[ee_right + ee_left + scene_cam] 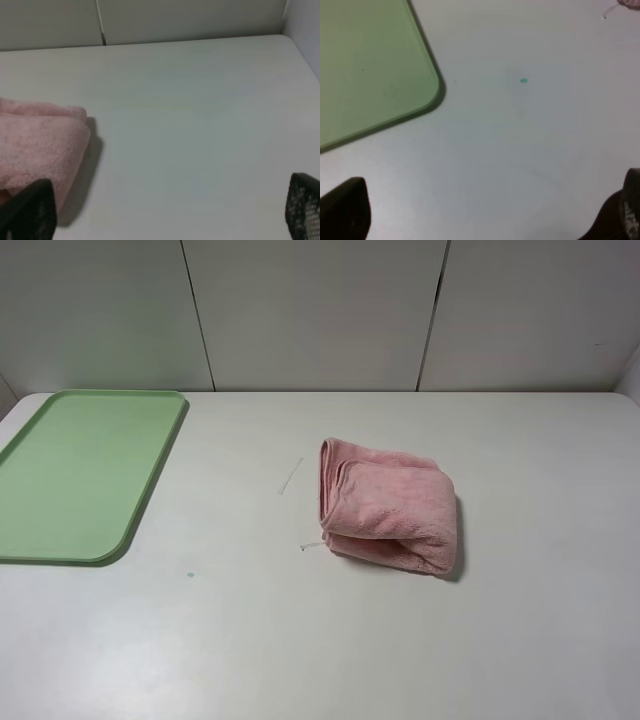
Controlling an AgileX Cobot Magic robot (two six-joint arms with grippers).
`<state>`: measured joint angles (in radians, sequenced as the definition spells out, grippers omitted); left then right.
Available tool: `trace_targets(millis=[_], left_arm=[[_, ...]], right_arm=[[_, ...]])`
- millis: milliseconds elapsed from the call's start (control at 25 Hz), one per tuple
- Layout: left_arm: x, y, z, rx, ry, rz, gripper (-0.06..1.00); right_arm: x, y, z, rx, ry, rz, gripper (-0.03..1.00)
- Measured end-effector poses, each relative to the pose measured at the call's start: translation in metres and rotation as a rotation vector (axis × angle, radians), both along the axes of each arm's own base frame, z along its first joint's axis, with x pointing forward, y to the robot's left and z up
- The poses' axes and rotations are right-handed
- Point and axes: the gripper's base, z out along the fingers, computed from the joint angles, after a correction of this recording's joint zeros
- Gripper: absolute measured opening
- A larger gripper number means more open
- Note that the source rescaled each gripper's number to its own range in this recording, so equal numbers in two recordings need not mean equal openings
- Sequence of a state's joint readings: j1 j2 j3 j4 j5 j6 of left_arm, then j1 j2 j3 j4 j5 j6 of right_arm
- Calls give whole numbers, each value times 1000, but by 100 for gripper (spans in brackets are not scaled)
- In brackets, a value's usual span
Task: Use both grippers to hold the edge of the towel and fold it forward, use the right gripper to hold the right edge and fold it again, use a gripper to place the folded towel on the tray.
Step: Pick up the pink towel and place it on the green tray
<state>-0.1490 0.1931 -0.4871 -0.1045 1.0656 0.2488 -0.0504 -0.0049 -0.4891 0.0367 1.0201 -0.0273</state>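
Right black forked gripper (pixel 167 207), jaws spread, beside folded pink terry towel (pixel 390 505).
Left gripper (pixel 485 210), spread too, nearer pale green plastic tray (pixel 70 475).

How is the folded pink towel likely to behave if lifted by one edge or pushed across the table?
The towel probably flops and unfolds: its layers lie loose and rounded, not creased flat. It looks light, being fluffy terry cloth. Pushed over the smooth table, it would likely bunch or slide, not roll.

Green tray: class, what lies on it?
Nothing shows on the green tray, though its left edge is cropped. The folded pink towel lies apart, on the white table.
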Motion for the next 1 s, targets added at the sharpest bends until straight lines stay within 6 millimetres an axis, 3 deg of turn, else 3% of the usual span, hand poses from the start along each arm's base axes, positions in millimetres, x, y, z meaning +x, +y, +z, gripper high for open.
trace_targets(millis=[1000], left_arm=[[0,0,0,1,0,0,100]], right_arm=[[0,0,0,0,0,0,100]])
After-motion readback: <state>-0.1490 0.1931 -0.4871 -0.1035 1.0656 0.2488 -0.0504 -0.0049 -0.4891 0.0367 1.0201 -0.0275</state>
